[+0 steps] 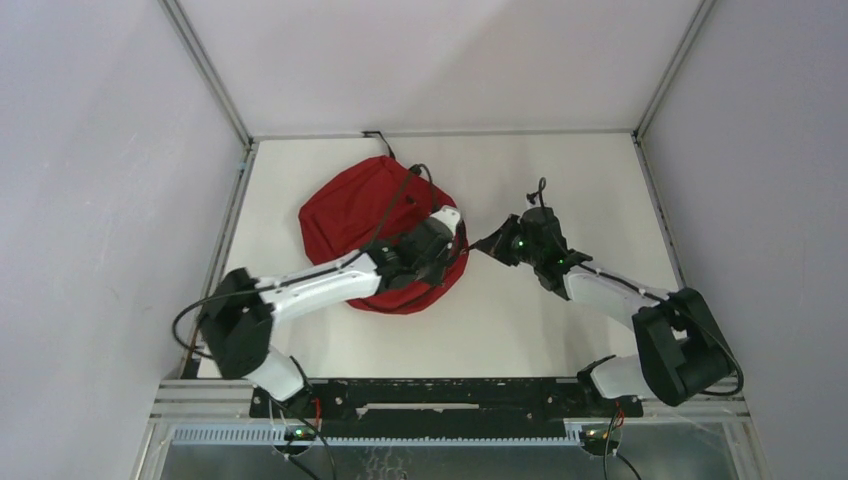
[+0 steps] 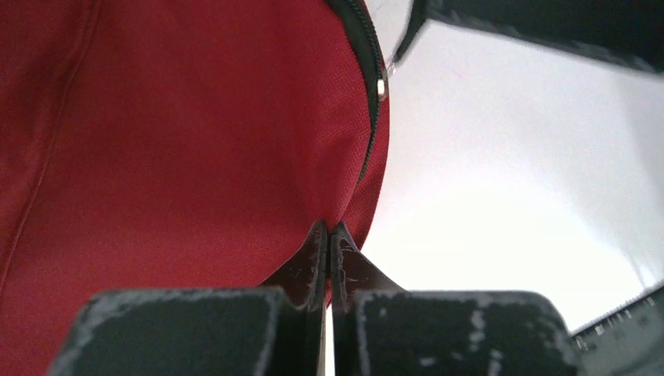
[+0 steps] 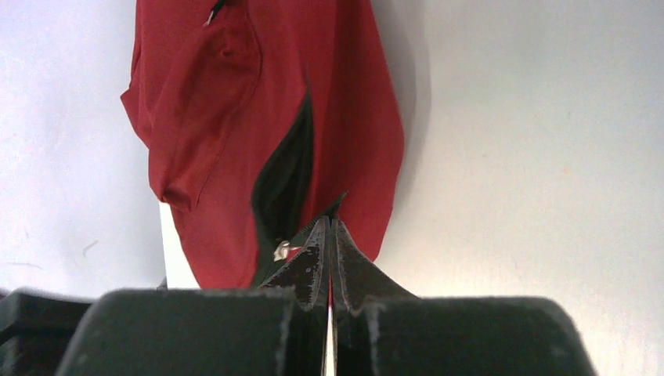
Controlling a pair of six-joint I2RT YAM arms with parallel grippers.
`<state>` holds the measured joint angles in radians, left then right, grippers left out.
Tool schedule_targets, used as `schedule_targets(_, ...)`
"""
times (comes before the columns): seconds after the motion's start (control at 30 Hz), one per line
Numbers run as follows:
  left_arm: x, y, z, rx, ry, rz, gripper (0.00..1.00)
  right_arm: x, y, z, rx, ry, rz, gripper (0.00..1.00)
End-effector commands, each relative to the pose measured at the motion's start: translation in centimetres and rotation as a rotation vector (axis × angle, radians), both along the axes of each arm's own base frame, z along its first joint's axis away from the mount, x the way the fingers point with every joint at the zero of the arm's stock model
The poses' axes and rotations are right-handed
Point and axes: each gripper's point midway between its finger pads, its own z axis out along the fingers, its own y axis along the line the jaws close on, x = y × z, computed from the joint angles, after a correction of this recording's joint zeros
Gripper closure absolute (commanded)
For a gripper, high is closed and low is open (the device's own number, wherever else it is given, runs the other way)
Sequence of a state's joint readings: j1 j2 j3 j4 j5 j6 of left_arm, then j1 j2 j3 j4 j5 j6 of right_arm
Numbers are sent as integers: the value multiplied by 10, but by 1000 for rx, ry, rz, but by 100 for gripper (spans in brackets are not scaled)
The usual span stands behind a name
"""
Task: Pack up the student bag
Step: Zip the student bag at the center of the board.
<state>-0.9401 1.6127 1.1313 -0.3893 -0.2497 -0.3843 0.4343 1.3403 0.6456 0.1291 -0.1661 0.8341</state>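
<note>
The student bag (image 1: 350, 215), red with black zip trim, lies left of the table's middle. My left gripper (image 1: 450, 255) is over its right edge, jaws shut on a fold of red fabric (image 2: 180, 141); they meet at the bag's rim (image 2: 329, 229). The black zip (image 2: 368, 70) with a silver slider (image 2: 381, 84) runs above them. My right gripper (image 1: 483, 245) reaches the same edge from the right. It is shut (image 3: 330, 222) on the black pull tab of the bag's zip beside a dark slit opening (image 3: 286, 180) and a silver slider (image 3: 282, 251). The bag's inside is hidden.
A black bag strap lies at the table's back edge behind the bag. Grey walls with metal frame posts close in the sides. A black rail (image 1: 450, 395) runs along the near edge. The right arm's dark body (image 2: 548, 23) crosses the left wrist view's top.
</note>
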Motion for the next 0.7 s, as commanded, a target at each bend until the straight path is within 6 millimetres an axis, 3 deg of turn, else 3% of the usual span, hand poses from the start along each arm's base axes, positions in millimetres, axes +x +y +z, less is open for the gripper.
schedule_targets(0.0,-44,10,16,-129,64,-82,100,29,1,5,62,-47,-51,100)
schedule_targets(0.3,-90,42,-3,-149,142,-87,100,70,11,-18,121,9,-103,100)
schedule_targets(0.47,-111,47,1,-212,160,-99,100,93,17,-23,119,27,-95,100)
schedule_targets(0.57,-111,51,7,-229,144,-82,100,94,23,-12,146,22,-63,100)
schedule_targets(0.67,-107,52,10,-229,127,-65,100,73,27,-6,162,49,-12,100)
